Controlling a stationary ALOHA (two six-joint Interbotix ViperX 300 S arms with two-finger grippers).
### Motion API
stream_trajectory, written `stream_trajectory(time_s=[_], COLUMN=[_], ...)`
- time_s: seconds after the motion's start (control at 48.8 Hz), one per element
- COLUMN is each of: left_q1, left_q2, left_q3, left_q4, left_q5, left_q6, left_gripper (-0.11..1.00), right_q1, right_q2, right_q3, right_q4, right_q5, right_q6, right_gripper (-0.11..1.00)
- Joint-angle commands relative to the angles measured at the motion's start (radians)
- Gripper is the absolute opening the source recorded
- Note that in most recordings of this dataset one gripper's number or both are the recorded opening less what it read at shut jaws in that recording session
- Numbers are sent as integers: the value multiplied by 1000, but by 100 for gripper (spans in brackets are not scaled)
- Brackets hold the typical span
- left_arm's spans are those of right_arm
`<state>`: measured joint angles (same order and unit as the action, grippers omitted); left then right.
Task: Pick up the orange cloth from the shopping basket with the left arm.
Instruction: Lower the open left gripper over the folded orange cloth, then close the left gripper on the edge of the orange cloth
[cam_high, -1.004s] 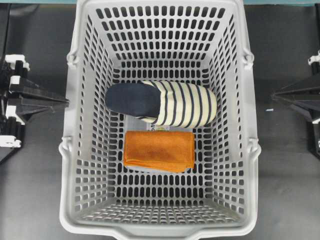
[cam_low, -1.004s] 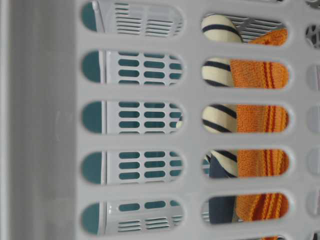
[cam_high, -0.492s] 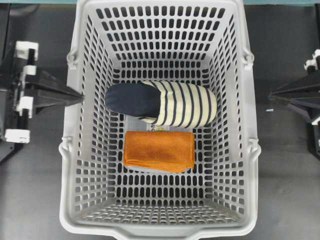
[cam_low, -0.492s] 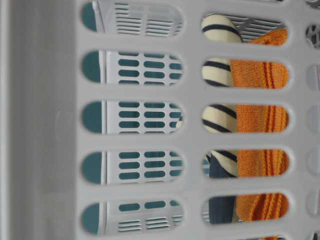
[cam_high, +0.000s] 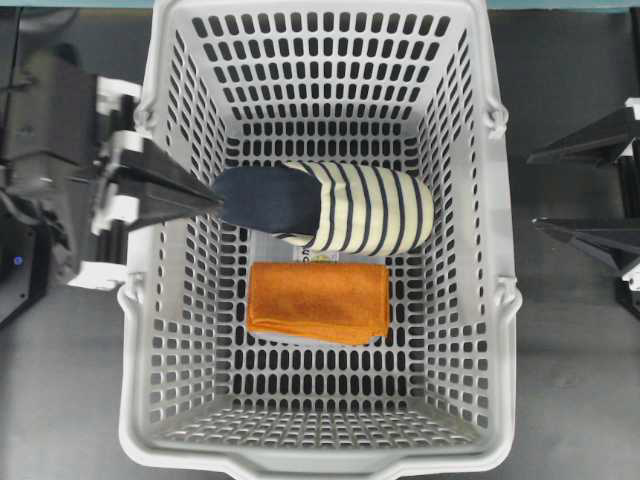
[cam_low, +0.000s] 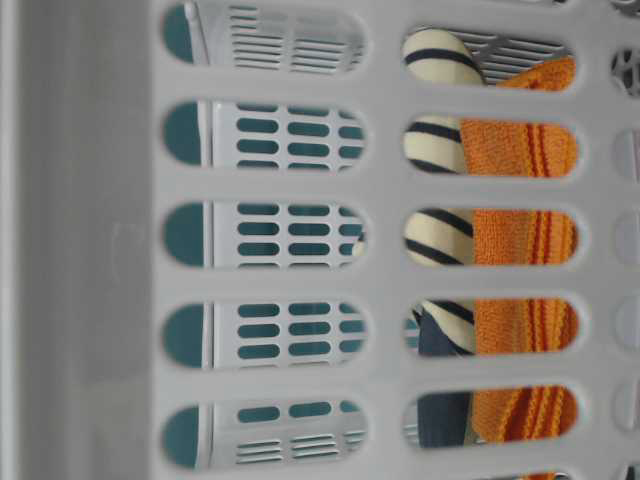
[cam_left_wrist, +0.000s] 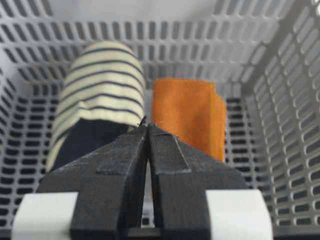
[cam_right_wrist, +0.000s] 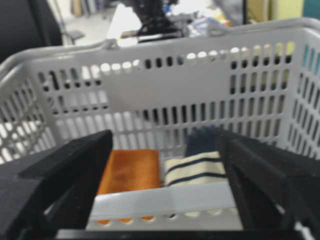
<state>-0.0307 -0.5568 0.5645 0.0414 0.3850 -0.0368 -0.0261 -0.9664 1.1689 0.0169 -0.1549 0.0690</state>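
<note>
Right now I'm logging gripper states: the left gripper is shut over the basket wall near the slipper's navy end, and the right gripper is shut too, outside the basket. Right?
Not quite. The right gripper is open: the overhead view shows its two fingers spread apart, outside the shopping basket. The rest holds: the left gripper is shut, its tip by the slipper's navy end.

Orange cloth (cam_high: 318, 300), navy-and-cream striped slipper (cam_high: 345, 206)

A navy-and-cream striped slipper (cam_high: 325, 205) lies on its side, navy heel pointing left, above a dark grey table (cam_high: 70, 380).
</note>
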Motion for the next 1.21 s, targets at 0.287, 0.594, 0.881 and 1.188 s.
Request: stream_trajectory(time_s=[0.287, 0.594, 0.881, 1.188], left_q1=[-21, -58, -84, -104], left_q2=[273, 390, 546, 667], left_q3=[-284, -351, -449, -472], left_q4=[3, 3, 3, 3], left_q5=[318, 333, 413, 449], left_q6=[11, 12, -9, -83], left_gripper=[1, 73, 83, 85], right_q1=[-3, -3, 8, 9], right_q2=[-5, -21, -32, -52], right_q3=[-23, -28, -29, -31], right_q4=[-2, -2, -2, -2], right_q5=[-6, 32, 44, 94], right_q6=[-12, -14, -14, -14], right_gripper=[77, 77, 77, 77])
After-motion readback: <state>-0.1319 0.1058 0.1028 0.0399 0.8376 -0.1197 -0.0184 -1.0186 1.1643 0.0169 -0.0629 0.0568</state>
